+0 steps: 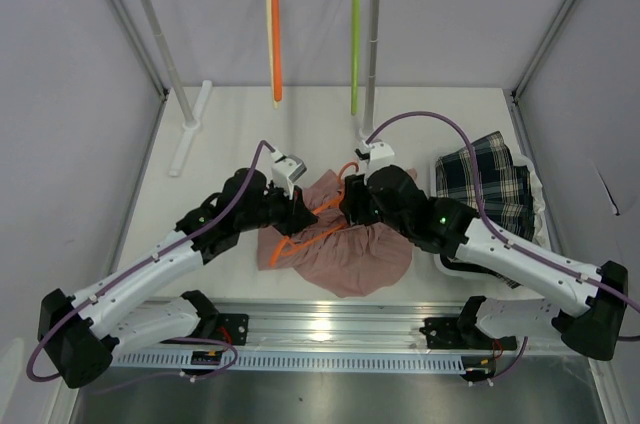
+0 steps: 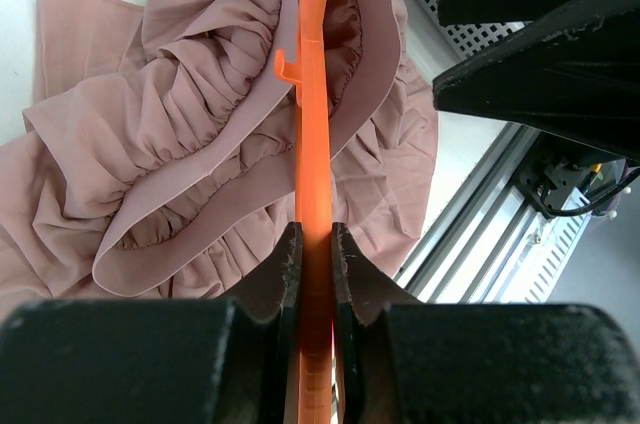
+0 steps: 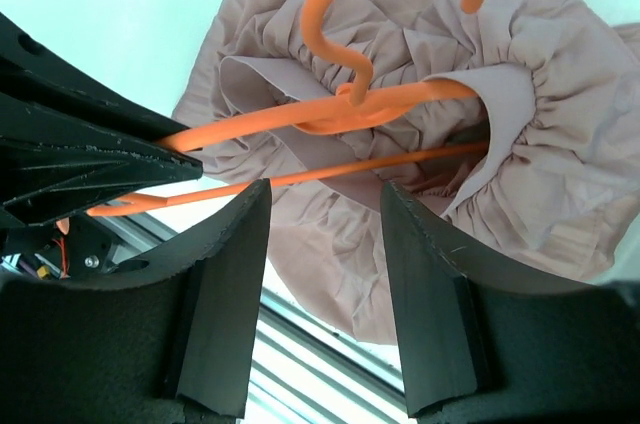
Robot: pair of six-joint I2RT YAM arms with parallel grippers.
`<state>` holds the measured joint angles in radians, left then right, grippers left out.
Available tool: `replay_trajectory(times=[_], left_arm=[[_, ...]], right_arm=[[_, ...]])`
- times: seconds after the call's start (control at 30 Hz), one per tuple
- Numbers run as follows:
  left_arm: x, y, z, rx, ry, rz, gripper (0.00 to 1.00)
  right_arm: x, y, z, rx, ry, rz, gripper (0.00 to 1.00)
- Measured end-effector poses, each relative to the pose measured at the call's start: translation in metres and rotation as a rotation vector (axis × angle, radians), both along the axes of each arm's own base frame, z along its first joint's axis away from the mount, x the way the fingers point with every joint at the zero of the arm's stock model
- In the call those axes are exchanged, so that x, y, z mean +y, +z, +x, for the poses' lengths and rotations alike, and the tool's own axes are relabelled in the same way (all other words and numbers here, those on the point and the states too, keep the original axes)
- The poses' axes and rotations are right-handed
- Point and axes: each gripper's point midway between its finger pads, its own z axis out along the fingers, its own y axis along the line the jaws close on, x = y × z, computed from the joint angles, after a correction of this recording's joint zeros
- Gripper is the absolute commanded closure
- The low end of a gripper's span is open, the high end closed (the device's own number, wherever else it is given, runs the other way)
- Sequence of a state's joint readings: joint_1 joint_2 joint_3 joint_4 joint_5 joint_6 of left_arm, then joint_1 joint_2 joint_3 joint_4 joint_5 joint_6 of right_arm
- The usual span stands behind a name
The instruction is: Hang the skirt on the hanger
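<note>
Left gripper clamps one orange hanger inside one pink garment.

plaid skirt near edge hidden under right arm, orange hanger far shoulder buried inside pink garment waistband, its near end blurs out between left gripper fingers.

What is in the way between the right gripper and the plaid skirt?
No object visibly blocks it. The plaid skirt lies uncovered on the right side, though the right arm crosses its near edge in the top view. The right gripper is open, facing the pink garment and orange hanger instead.
</note>
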<state>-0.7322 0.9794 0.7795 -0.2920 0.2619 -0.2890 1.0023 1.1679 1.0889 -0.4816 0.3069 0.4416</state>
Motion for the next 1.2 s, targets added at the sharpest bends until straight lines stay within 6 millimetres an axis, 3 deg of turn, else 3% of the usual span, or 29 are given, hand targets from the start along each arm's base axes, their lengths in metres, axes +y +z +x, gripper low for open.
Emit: replay_trajectory(times=[0.6, 0.8, 1.03, 1.13, 1.2], left_arm=[[-0.004, -0.004, -0.002, 0.002, -0.007, 0.013, 1.0], [-0.004, -0.004, -0.002, 0.0, -0.005, 0.015, 1.0], [-0.006, -0.008, -0.002, 0.009, -0.009, 0.024, 1.0], [-0.006, -0.008, -0.002, 0.009, -0.01, 0.025, 1.0], [-0.006, -0.008, -0.002, 0.008, -0.01, 0.025, 1.0]], right_arm=[[0.021, -0.025, 0.037, -0.038, -0.017, -0.044, 0.47], [0.019, -0.033, 0.042, -0.05, -0.032, -0.05, 0.58], [0.019, -0.042, 0.046, -0.059, -0.039, -0.053, 0.61], [0.018, -0.044, 0.048, -0.071, -0.052, -0.053, 0.67], [0.018, -0.045, 0.049, -0.078, -0.055, -0.05, 0.77]])
